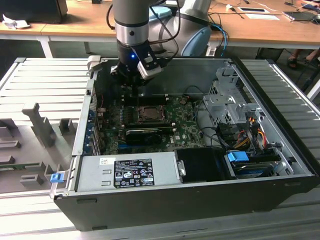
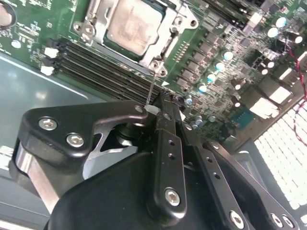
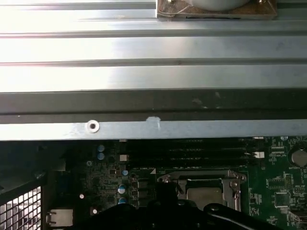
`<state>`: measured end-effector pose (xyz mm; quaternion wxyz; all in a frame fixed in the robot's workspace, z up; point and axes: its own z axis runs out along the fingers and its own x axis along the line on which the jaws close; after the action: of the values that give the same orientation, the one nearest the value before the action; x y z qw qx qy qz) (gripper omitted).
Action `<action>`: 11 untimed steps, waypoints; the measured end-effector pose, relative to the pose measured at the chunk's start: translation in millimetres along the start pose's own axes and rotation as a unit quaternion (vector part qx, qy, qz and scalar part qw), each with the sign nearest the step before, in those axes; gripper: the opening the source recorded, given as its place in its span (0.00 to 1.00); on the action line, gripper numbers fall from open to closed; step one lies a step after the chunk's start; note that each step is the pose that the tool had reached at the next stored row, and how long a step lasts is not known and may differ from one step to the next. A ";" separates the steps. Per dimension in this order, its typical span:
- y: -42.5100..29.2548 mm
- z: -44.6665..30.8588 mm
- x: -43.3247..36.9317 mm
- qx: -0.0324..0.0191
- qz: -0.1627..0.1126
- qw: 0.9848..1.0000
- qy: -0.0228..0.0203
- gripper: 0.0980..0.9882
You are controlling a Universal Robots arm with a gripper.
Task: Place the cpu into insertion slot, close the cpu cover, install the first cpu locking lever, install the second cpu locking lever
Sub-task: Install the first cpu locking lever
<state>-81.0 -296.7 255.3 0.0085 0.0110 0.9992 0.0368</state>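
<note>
Cpu (image 2: 132, 24) lies under the lowered cpu cover (image 2: 169, 42); your jaws are pinched together, tips at the thin locking lever (image 2: 150, 86).

Glare bleaches the ribbed metal panel (image 3: 96, 28) in the first wrist view; the motherboard (image 3: 283, 191) lies shadowed.

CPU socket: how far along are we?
Done: the cpu sits in the socket, and the cover lies shut over it. In hand: the gripper is closed on nothing, its tips beside a thin locking lever that stands up from the socket's corner. Left: that lever is not latched down; I cannot tell which of the two it is.
</note>
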 end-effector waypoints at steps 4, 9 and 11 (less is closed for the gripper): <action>0.3 1.1 -15.8 -0.001 0.000 1.000 0.003 0.01; -0.1 9.0 -23.8 -0.013 -0.001 1.000 0.003 0.01; -0.6 15.7 -25.4 -0.013 -0.001 1.000 0.003 0.01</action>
<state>-55.3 -296.7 240.0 0.0058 0.0101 0.9987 0.0496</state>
